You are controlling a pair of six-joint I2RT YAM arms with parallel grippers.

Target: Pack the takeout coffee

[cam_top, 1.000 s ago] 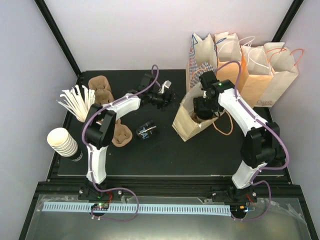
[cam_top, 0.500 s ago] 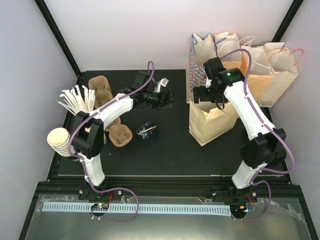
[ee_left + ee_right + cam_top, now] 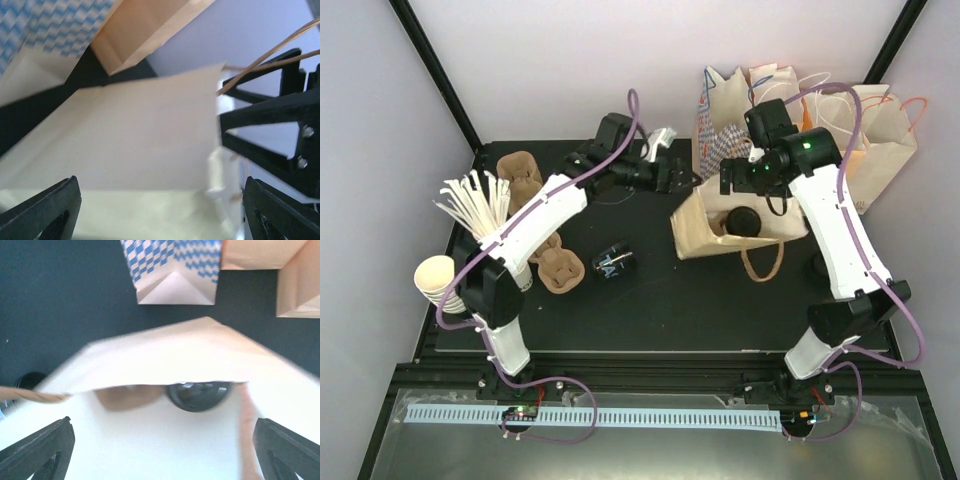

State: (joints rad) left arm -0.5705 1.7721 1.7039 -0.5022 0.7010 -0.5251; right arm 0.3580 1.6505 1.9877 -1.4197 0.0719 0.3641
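Takeout coffee (image 3: 742,220) down inside the open cream bag (image 3: 695,237), seen only as a round black lid, with a brown shape beside it under the bag's rim. Left pincer (image 3: 160,192) spread wide just at the bag's left wall, gripping nothing; contact with the paper not clear. Right pincer (image 3: 162,427) spread wide over the bag's mouth, likewise empty. Close behind, at the rear right: a blue-patterned bag (image 3: 712,115) and tan paper bags (image 3: 840,160) with cord handles, crowding the right arm. Left of centre, a black cup (image 3: 612,263) on its side. Further left, brown pulp carriers (image 3: 560,272), a bundle of white sticks (image 3: 472,205) and a stack of cream cups (image 3: 440,285). Underneath, a black bench (image 3: 650,310); around it, black frame posts (image 3: 435,75) and pale lilac walls (image 3: 570,70).
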